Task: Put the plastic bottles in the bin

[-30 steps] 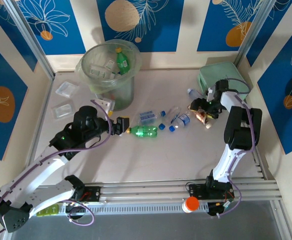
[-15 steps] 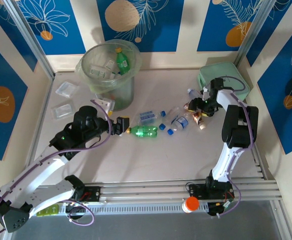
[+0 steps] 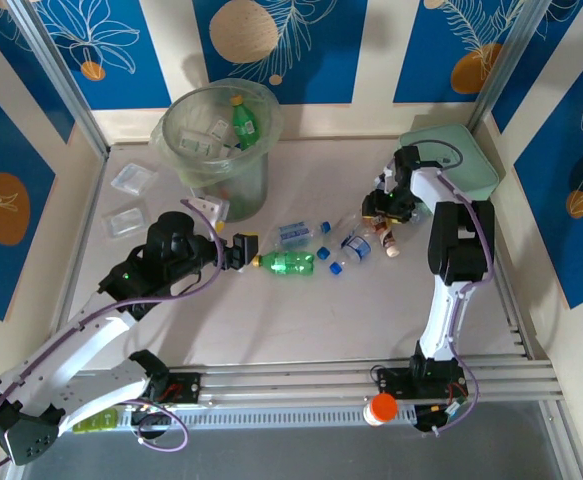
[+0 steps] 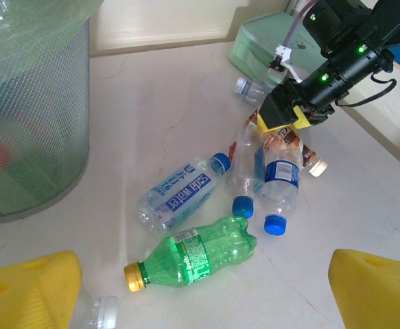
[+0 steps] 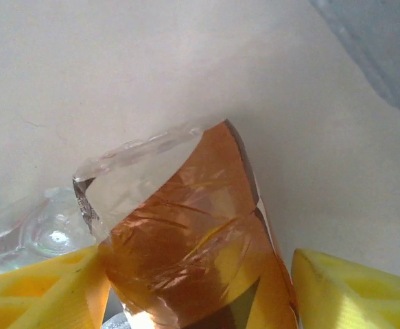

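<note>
The bin [image 3: 243, 185] stands far left on the tabletop [image 3: 311, 320], near the back wall, with a green bottle [image 3: 243, 122] already inside it. The left fingers [image 3: 239, 252] are spread wide and hold nothing. They sit low just in front of the bin, facing a yellow-capped bottle [image 4: 200, 253] that lies on its side just ahead, and a white-capped bottle [image 4: 97, 312] lies by one finger. Beyond lie a labelled bottle [image 4: 179, 195] and two blue-capped bottles [image 4: 280, 181] side by side. The right fingers [image 4: 285, 120] are at the far right, close to the mint case [image 3: 461, 150] in the corner, and straddle a brown-labelled bottle [image 5: 186, 253]. One finger touches it and the other sits at the edge of its label; whether they grip it I cannot tell. Two packets [image 3: 131, 180] lie by the left edge. From the bottles to the near rail [image 3: 371, 375] the tabletop is open.
</note>
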